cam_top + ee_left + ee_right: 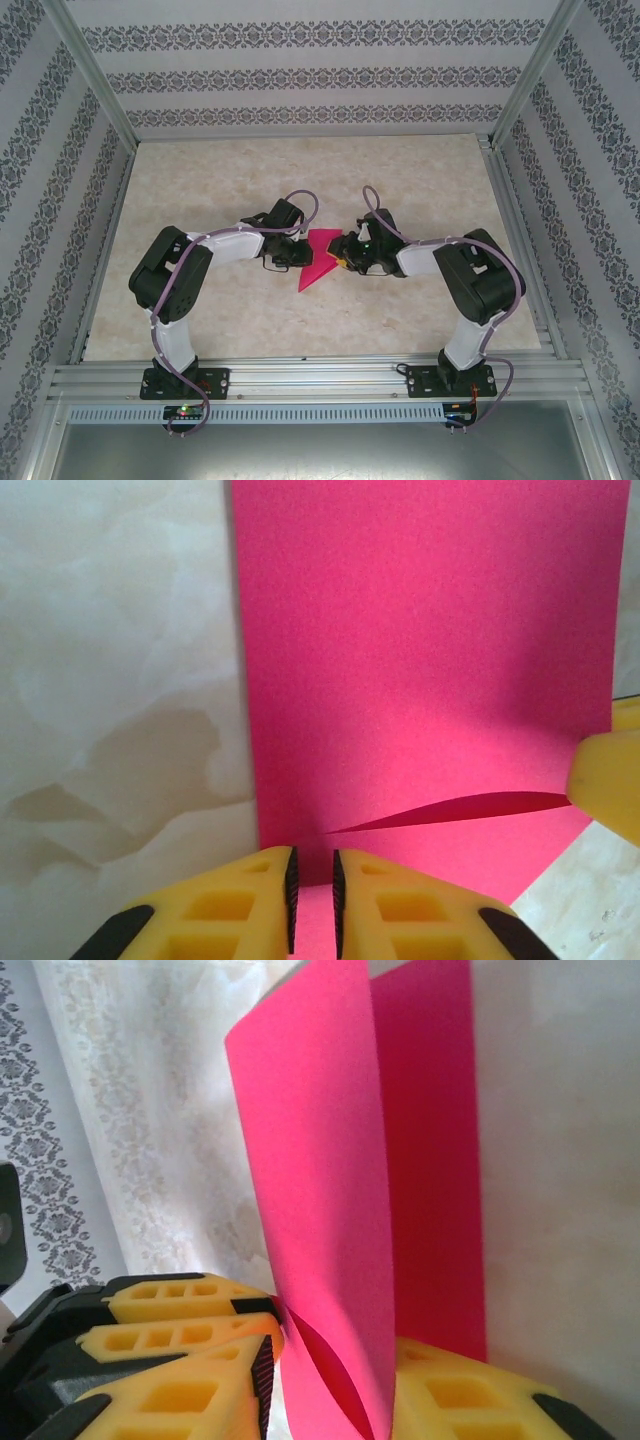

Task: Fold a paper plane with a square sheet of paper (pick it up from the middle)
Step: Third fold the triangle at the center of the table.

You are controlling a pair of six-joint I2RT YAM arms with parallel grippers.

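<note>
Where the overhead camera looks down, a pale marbled counter (pixel 260 320) sits inside an aluminium frame (pixel 98 90), with walls (pixel 300 80) papered in grey floral stripes on three sides. The square sheet of paper (pixel 322 262), partly folded with a sharp point toward the near edge, lies mid-counter. The left hand (pixel 293 250) meets the sheet's left edge and the right hand (pixel 345 255) its right edge. The wrists cover both edges, and the fingers are too small here to read.

From the left wrist, the sheet (pixel 420 660) lies flat on the counter (pixel 110 680), with one layer raised slightly along a shadowed slit. The left hand (pixel 312 895) stands at the sheet's near edge, its yellow fingers (pixel 400 910) almost together. Pink shows in the thin gap; whether they pinch the paper I cannot tell. A finger of the right hand (pixel 610 780) cuts in at the sheet's right edge.

From the right wrist, a flap of the sheet (pixel 310 1160) stands up off the counter (pixel 560 1160) and curls down between the fingers of the right hand (pixel 330 1390), which stand apart around it. The flap hides part of the far finger (pixel 470 1400). Left of the sheet, the left hand (pixel 150 1310) is cropped by the picture's edge.
</note>
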